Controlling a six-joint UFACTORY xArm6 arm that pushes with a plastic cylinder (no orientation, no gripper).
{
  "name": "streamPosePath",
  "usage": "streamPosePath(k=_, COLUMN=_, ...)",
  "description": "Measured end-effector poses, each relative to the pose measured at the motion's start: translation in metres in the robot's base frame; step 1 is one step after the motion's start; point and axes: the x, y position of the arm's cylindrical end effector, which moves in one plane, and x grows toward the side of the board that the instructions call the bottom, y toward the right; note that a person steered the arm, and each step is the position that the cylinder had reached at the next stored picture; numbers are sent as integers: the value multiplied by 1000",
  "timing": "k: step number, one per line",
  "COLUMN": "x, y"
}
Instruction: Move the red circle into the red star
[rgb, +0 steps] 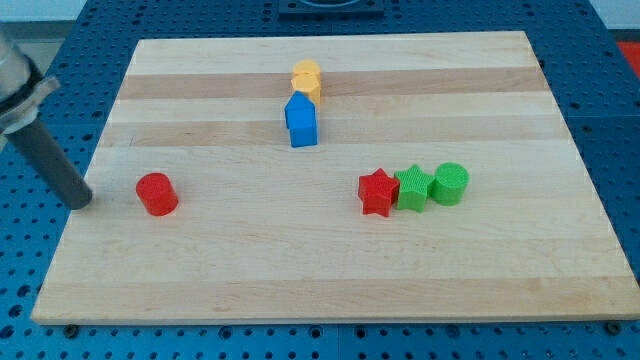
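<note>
**Tip staged behind red circle; push toward red star not yet begun**

The arm carries no jaws, only a rod, so there is nothing to open, close or hold. My tip (82, 201) rests at the view's left edge of the counter (330, 280), just left of the red circle (157, 193) and apart from it, with a small gap showing between them.

The red circle stands alone in the view's left half. The red star (377, 192) lies well apart to the view's right, at roughly the same level, touching a green star-like block (413, 187), which in turn touches a green cylinder (451, 184). Two blue blocks and two yellow blocks (307, 77) sit toward the view's top centre, clear of the direct line.

Judged risks:
- The circle is round; off-centre contact would likely let it roll off the tip and drift toward the view's top or bottom.
- The run is long, so a small heading error would grow and the circle could pass the star.
- Arriving too hard would likely shove the star and scatter the green row.
</note>
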Motion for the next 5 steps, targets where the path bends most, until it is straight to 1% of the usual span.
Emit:
streamPosePath(k=3, x=0, y=143)
streamPosePath(k=4, x=0, y=172)
streamPosePath(k=5, x=0, y=168)
